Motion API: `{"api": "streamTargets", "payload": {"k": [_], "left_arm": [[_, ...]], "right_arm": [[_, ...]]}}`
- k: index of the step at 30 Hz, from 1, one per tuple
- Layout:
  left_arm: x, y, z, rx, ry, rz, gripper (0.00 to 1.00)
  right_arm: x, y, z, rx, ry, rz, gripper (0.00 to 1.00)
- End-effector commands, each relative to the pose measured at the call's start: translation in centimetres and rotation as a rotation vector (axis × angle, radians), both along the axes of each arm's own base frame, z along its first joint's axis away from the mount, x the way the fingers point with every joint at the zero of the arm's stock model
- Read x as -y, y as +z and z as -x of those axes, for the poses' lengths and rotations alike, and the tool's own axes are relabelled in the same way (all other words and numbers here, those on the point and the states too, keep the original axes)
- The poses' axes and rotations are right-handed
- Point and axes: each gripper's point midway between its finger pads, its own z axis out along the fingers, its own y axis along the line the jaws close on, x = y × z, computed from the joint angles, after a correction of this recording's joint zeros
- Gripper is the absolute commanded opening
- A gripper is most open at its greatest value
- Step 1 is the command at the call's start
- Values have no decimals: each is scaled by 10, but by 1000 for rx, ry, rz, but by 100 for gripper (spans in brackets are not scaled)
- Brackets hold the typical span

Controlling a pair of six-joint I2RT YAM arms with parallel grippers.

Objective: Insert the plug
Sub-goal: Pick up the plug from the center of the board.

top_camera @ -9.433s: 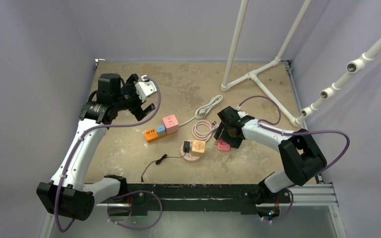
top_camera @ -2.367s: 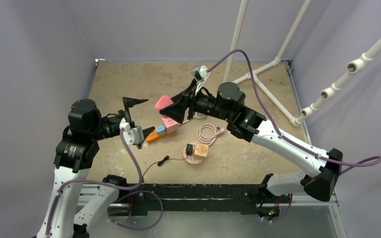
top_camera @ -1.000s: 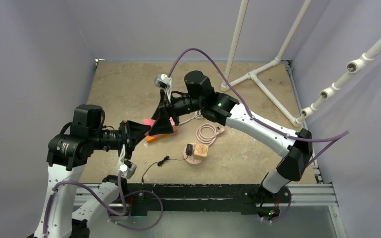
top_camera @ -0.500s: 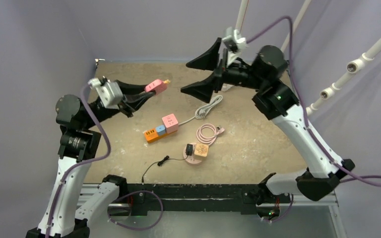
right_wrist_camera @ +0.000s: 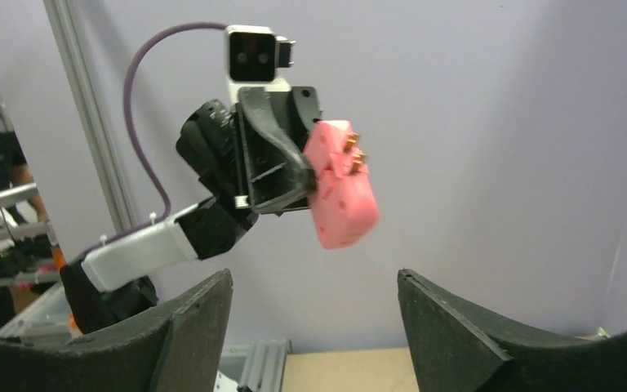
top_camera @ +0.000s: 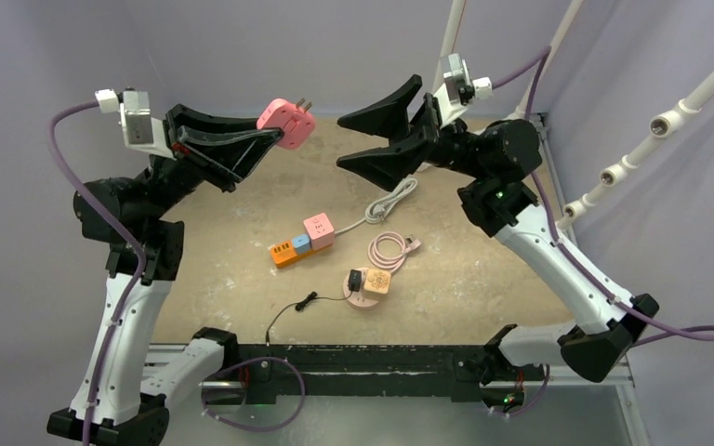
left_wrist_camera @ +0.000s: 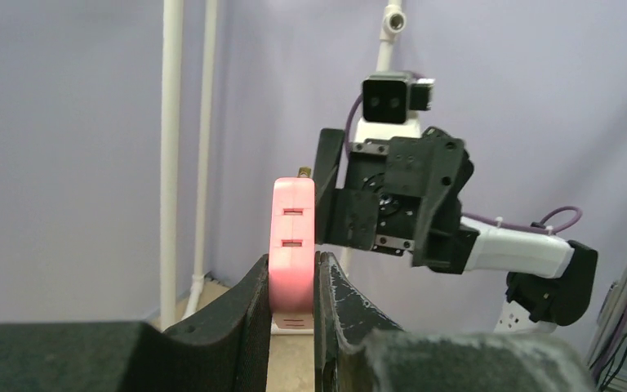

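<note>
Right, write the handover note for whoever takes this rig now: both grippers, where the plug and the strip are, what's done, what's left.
Left gripper: shut on the pink plug and raised high above the table. The prongs point away from the fingers.
Right gripper: open, empty, also raised, facing the plug with a gap between them.
Power strip: lies flat mid-table, a blue block and a pink cube plugged into its top sockets, neither gripper on it.
Done: plug is off the table and gripped.
Left: bring the plug down to the strip, turn the prongs toward a socket and press it in. The right gripper will probably have to take over the plug first.
</note>
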Motion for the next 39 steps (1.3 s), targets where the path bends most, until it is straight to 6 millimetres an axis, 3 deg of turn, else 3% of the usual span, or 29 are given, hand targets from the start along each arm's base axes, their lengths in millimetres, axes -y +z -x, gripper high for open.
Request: {"api": "streamTargets", "payload": {"k": [1,7,20,25,30,31,32,34,35,39], "left_arm": [[-7,36,35,73,-49,87,0],[-7,30,39,73,-54,82,0],[-4,11,32,54,-53,58,0],[-3,1,28,45,-48,49,0],[-1,-12,21,45,-41,24,0],[0,-15,19,49,-39,10,0],[1,-20,17,50,-33,-6,13],[2,-29,13,63,-12,-64,57],[3,-35,9,77,5,-117,68],[1,-54,1,157,90,-322,77]], "right_arm": [[8,33,8,-8,46,-166,74],[-1,37,23,0,154,-219,69],[-36,53,29,-22,221,-280,51],[-45,53,25,-42,226,-283,34],[-57,46,17,-78,214,-243,0],[-59,43,15,-87,205,-228,0],[-60,42,13,-90,193,-212,0],[-64,33,8,-96,157,-145,0],[-67,25,5,-98,132,-98,0],[-67,-11,-17,-115,-31,81,0]]}}
